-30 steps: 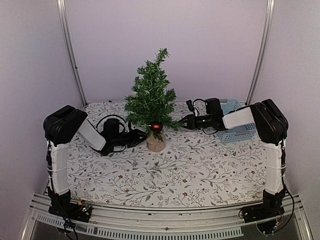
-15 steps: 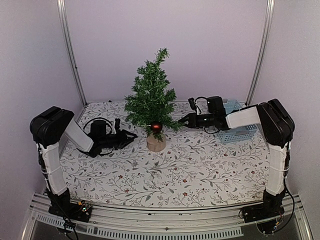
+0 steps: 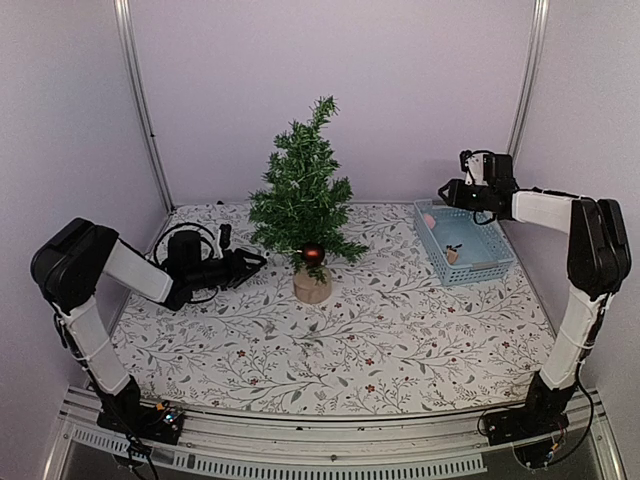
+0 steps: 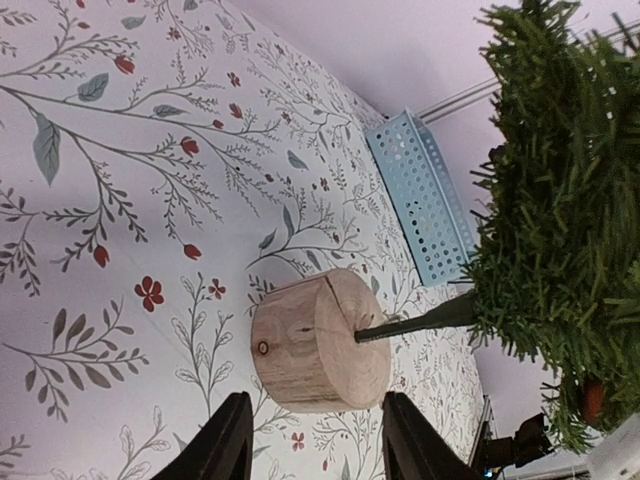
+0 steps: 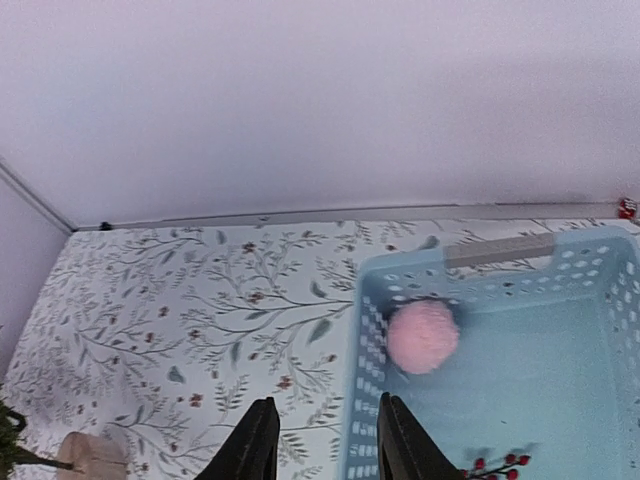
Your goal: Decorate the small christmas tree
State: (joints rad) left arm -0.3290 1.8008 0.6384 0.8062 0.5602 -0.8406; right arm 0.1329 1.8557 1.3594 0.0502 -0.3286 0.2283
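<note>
Green bristles spread wide on the small christmas tree (image 3: 300,205), which stands upright on a light wooden stump (image 4: 320,340) at the middle of the tabletop (image 3: 380,340), toward the far side. It looks top-heavy. The left claw (image 3: 252,262) lies low just left of the stump, jaws apart and empty. A careless sweep there could tip the tree and shake loose the red ball (image 3: 313,254) hanging on a low near branch.

The right claw (image 5: 325,415), partly spread and holding nothing, hovers over the blue basket (image 3: 470,272) on the right. The pink ball (image 5: 423,337) below it may roll off (it is round and fuzzy), or a finger may snag the basket wall.

A white cloth printed with leafy sprigs covers the tabletop. The walls around it are plain and pale, with metal rails.
</note>
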